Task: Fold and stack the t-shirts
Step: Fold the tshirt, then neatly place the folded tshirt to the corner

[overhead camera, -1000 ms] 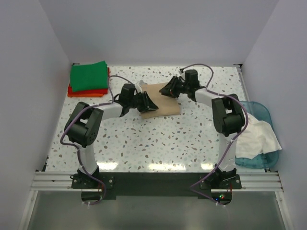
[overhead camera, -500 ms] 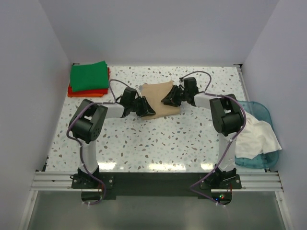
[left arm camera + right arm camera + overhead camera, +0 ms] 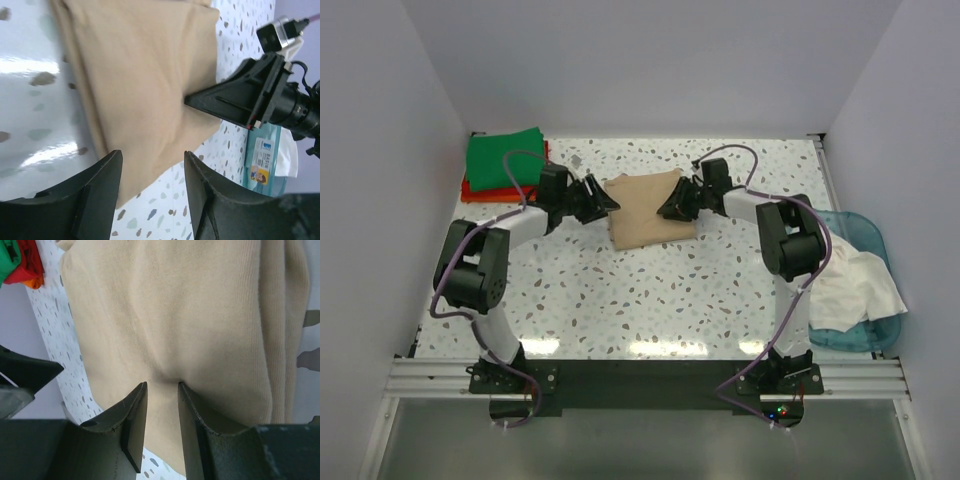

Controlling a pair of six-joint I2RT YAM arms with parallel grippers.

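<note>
A: Status on the claws?

B: Left claw [image 3: 152,160] is spread wide with nothing in it, raised at the left edge of the tan shirt [image 3: 640,222]. Right claw [image 3: 162,385] has its jaws almost together, resting on that cloth with nothing nipped by the look of it.

A: Where's the shirt?

B: Mid-bench, flat, folded to a rough rectangle. The green shirt [image 3: 503,155] sits on the red-orange shirt [image 3: 498,192] at the back left corner, well apart from it. The whitish shirt [image 3: 860,280] is heaped in the blue tub [image 3: 848,222] off the right side.

A: Step in hand?

B: My read: the fold looks about done and the tan one is due on the stack. To do it well, take every layer at the edge, not just the top one. Put one claw on each side and lift level. Soft cloth will sag and the fold may open.

A: Surface and room?

B: The bench [image 3: 650,290] is pale, speckled and glossy, with glare along the near edge, so cloth probably slides easily. Plain pale walls [image 3: 650,60] stand at the back and both sides.
</note>
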